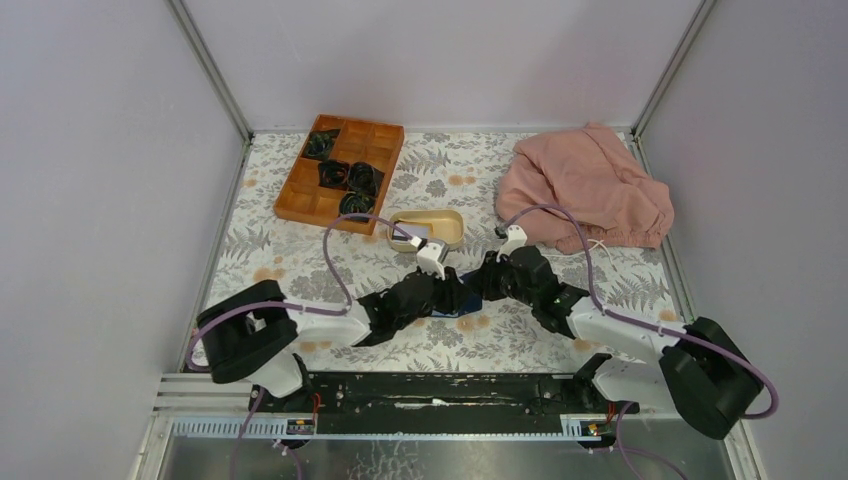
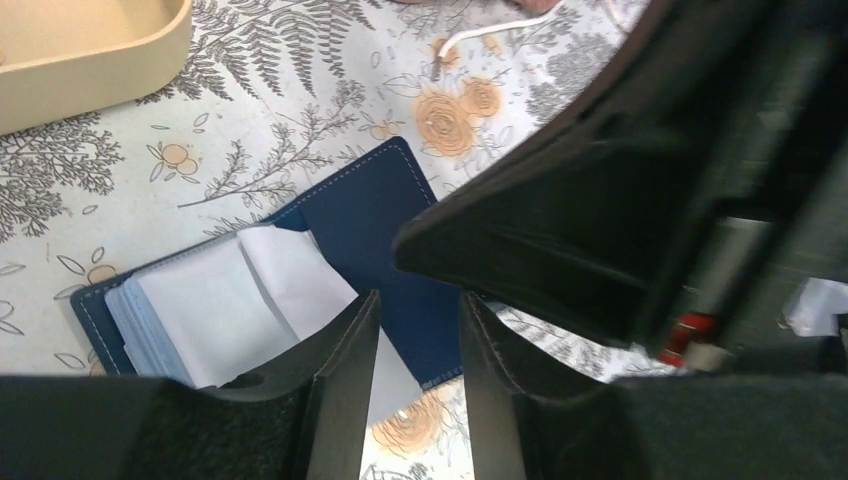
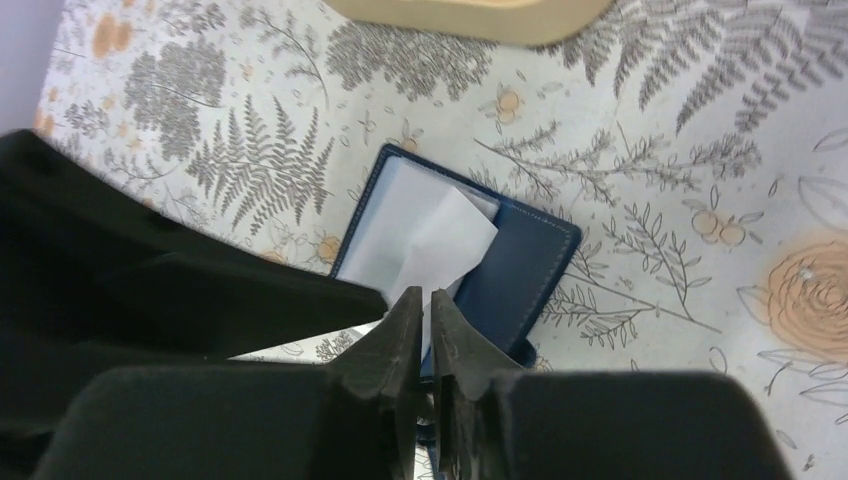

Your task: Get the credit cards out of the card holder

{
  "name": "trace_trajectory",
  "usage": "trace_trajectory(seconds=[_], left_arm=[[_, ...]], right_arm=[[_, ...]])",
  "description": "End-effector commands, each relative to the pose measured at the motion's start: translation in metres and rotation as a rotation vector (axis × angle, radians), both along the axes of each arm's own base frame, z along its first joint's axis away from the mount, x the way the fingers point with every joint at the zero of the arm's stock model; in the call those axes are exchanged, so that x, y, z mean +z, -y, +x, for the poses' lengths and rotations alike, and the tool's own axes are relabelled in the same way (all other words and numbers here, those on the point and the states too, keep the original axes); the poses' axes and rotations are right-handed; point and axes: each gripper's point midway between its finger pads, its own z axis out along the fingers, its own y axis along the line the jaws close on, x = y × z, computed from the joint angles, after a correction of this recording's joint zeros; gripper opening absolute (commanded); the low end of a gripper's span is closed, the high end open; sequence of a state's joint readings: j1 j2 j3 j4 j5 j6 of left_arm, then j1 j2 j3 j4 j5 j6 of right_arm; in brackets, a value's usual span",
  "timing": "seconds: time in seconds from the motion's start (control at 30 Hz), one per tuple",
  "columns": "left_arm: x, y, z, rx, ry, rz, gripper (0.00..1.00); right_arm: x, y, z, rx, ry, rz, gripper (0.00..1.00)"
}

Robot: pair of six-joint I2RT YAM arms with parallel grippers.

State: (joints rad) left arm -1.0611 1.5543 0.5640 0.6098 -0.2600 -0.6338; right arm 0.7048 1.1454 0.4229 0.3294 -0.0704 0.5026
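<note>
The navy card holder (image 2: 365, 225) lies open on the floral cloth, with pale credit cards (image 2: 205, 310) stacked on its left half. One white card (image 3: 440, 235) sticks out of the stack at a tilt, and my right gripper (image 3: 425, 295) is nearly shut above the holder, holding nothing. The holder's navy flap (image 3: 520, 265) lies flat beside it. My left gripper (image 2: 418, 300) hovers open just over the holder's near edge, with nothing between its fingers. From above, both grippers meet over the card holder (image 1: 452, 308) and hide most of it.
A beige oval dish (image 1: 430, 228) stands just behind the holder. A wooden compartment tray (image 1: 340, 170) with dark items is at the back left. A pink cloth heap (image 1: 585, 190) lies at the back right. The right arm (image 2: 620, 190) looms close beside the left gripper.
</note>
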Motion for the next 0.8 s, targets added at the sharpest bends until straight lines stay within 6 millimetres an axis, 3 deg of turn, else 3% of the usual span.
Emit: trace_trajectory(seconds=[0.0,0.1,0.3,0.5,0.77], left_arm=[[0.042,0.002,-0.010,-0.060,0.086,-0.127,0.44],[0.043,-0.014,-0.011,-0.034,0.088,-0.110,0.45],[0.016,-0.036,-0.004,0.039,0.006,-0.050,0.44],[-0.018,-0.036,0.000,0.071,-0.108,-0.026,0.39],[-0.033,-0.030,-0.006,0.040,-0.148,-0.036,0.39]], right_arm=[[-0.006,-0.006,0.006,-0.038,-0.030,0.027,0.13],[-0.024,0.001,0.004,-0.072,-0.072,0.005,0.11],[-0.042,0.012,-0.001,-0.115,-0.116,-0.029,0.09],[-0.053,0.021,-0.007,-0.140,-0.140,-0.055,0.08],[-0.060,0.027,-0.011,-0.144,-0.148,-0.076,0.07]])
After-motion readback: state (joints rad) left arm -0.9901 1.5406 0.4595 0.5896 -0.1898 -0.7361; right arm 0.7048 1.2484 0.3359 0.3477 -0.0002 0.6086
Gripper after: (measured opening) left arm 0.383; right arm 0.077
